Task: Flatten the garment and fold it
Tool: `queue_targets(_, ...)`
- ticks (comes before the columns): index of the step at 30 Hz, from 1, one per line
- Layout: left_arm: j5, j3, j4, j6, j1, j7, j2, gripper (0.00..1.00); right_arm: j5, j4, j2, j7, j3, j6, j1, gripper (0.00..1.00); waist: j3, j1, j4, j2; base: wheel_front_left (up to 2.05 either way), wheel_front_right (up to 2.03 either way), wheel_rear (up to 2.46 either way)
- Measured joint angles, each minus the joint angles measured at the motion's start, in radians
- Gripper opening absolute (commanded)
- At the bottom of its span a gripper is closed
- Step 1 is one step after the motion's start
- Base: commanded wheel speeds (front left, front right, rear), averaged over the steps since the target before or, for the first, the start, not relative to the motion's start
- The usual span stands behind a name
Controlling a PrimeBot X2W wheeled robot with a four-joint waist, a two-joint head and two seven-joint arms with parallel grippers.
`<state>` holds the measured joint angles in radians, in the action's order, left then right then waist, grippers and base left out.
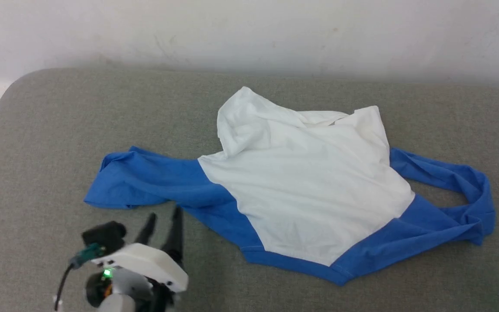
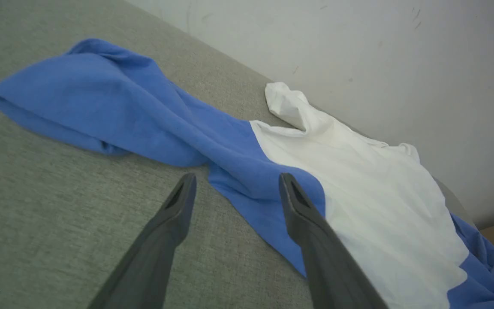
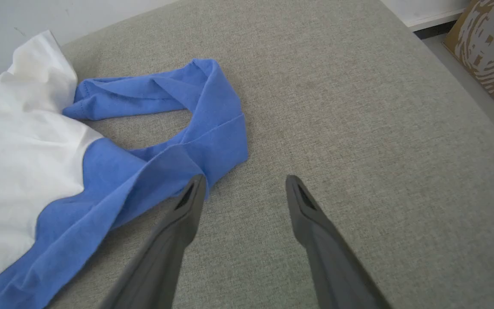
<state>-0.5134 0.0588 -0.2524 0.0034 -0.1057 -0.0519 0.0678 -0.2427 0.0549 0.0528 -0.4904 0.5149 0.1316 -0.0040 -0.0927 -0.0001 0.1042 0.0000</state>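
Left hand (image 1: 164, 212), right hand (image 3: 245, 177) — both spread, 1 garment (image 1: 310, 186), 1 couch (image 1: 37, 130)

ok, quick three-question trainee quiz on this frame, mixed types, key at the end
1. True or false: the left gripper is shut on the shirt.
2. Which sleeve doubles back into a loop? A) the one by the right gripper; B) the one by the left gripper; C) neither.
3. Short answer: is the shirt flat yet?

Key
1. False. Both grippers are open and hold nothing.
2. A.
3. No. The white body is bunched at its far end and both sleeves are rumpled.
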Motion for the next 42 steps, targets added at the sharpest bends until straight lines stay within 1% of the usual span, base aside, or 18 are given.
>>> queue_targets(2, -0.043, 0.037, -0.002, -0.004, 0.009, 0.085, -0.006, 1.0, -0.009, -0.008, -0.001, 0.014, 0.001, 0.0, 0.012, 1.0, 0.002, 0.0, -0.004, 0.0, 0.0, 0.0, 0.0)
queue_targets(4, -0.078, 0.063, -0.012, 0.004, 0.01, 0.167, -0.011, 1.0, -0.012, -0.018, 0.0, 0.022, -0.004, 0.0, 0.013, 1.0, 0.003, 0.0, -0.008, 0.0, 0.0, 0.0, 0.0)
queue_targets(8, -0.11, 0.093, -0.072, 0.064, -0.022, 0.27, -0.012, 1.0, -0.017, -0.044, 0.0, 0.035, -0.03, 0.0, 0.013, 1.0, -0.007, 0.0001, -0.016, 0.0, 0.0, 0.0, 0.0)
queue_targets(9, -0.112, 0.098, -0.094, 0.071, -0.039, 0.289, -0.012, 1.0, -0.022, -0.049, -0.001, 0.037, -0.038, 0.0, 0.011, 1.0, -0.01, 0.0002, -0.019, 0.0, 0.0, 0.0, 0.0)
queue_targets(15, -0.2, 0.105, -0.187, 0.078, -0.145, 0.335, -0.012, 1.0, -0.023, -0.057, -0.001, 0.046, -0.071, 0.0, 0.007, 1.0, -0.032, 0.0001, -0.047, 0.0, 0.0, 0.0, 0.0)
queue_targets(19, -0.212, 0.111, -0.233, 0.077, -0.181, 0.315, -0.012, 1.0, -0.023, -0.056, 0.0, 0.059, -0.081, 0.0, 0.004, 1.0, -0.044, 0.0001, -0.064, 0.0, 0.0, 0.0, 0.0)
queue_targets(21, -0.227, 0.115, -0.249, 0.068, -0.195, 0.294, -0.012, 1.0, -0.024, -0.054, 0.0, 0.061, -0.089, 0.0, 0.004, 1.0, -0.049, 0.0001, -0.069, 0.0, 0.0, 0.0, 0.0)
queue_targets(22, -0.227, 0.119, -0.256, 0.068, -0.2, 0.286, -0.012, 0.27, -0.026, -0.053, 0.0, 0.061, -0.095, 0.0, 0.004, 1.0, -0.052, 0.0001, -0.071, 0.0, 0.0, 0.0, 0.0)
queue_targets(23, -0.229, 0.123, -0.262, 0.067, -0.207, 0.279, -0.012, 0.0, -0.029, -0.051, -0.001, 0.061, -0.101, 0.0, 0.004, 1.0, -0.054, 0.0001, -0.071, 0.0, 0.0, 0.0, 0.0)
queue_targets(26, -0.229, 0.135, -0.277, 0.059, -0.212, 0.266, -0.011, 0.0, -0.031, -0.052, 0.0, 0.059, -0.129, 0.0, 0.006, 1.0, -0.056, 0.0002, -0.068, 0.0, 0.0, 0.0, 0.0)
queue_targets(29, -0.216, 0.143, -0.278, 0.059, -0.205, 0.232, -0.008, 0.0, -0.044, -0.059, 0.0, 0.032, -0.185, 0.0, 0.017, 1.0, -0.055, 0.0002, -0.065, 0.0, 0.0, 0.0, 0.0)
queue_targets(34, -0.179, 0.153, -0.229, 0.069, -0.157, 0.176, 0.007, 0.0, -0.099, -0.073, -0.001, -0.028, -0.262, 0.0, 0.043, 1.0, -0.053, 0.0002, -0.056, 0.0, 0.0, 0.0, 0.0)
queue_targets(42, -0.165, 0.179, -0.144, 0.083, -0.116, 0.18, 0.012, 0.0, -0.135, -0.036, 0.0, -0.091, -0.277, 0.0, 0.031, 1.0, -0.057, 0.0002, -0.023, 0.0, 0.0, 0.0, 0.0)
